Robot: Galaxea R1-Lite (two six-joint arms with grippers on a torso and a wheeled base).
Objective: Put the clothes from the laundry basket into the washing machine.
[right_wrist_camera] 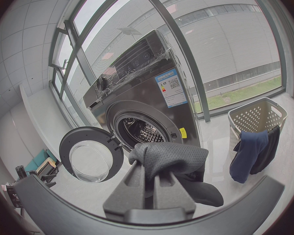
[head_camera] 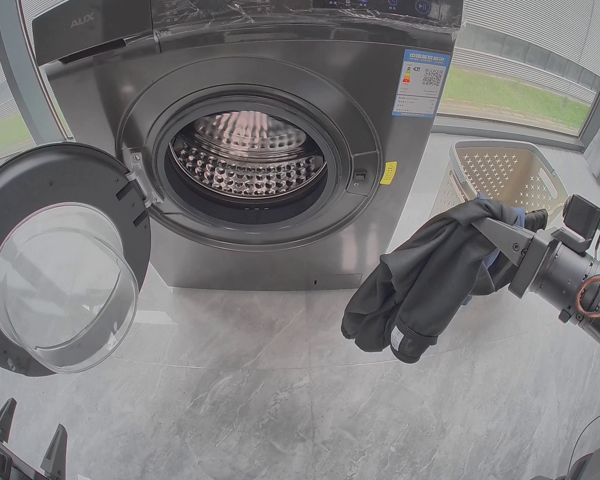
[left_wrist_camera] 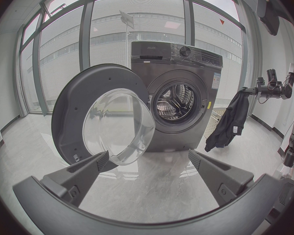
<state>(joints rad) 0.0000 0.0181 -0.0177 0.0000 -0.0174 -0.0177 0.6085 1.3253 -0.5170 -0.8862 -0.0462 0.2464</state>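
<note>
The garment [head_camera: 420, 281] in the right end effector [head_camera: 490, 231] is charcoal, the basket [head_camera: 507, 168] beyond it beige with cross-shaped holes.

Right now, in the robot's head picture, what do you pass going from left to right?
Open door → washing machine drum → dark clothes hanging down → right claw pinching them.
</note>
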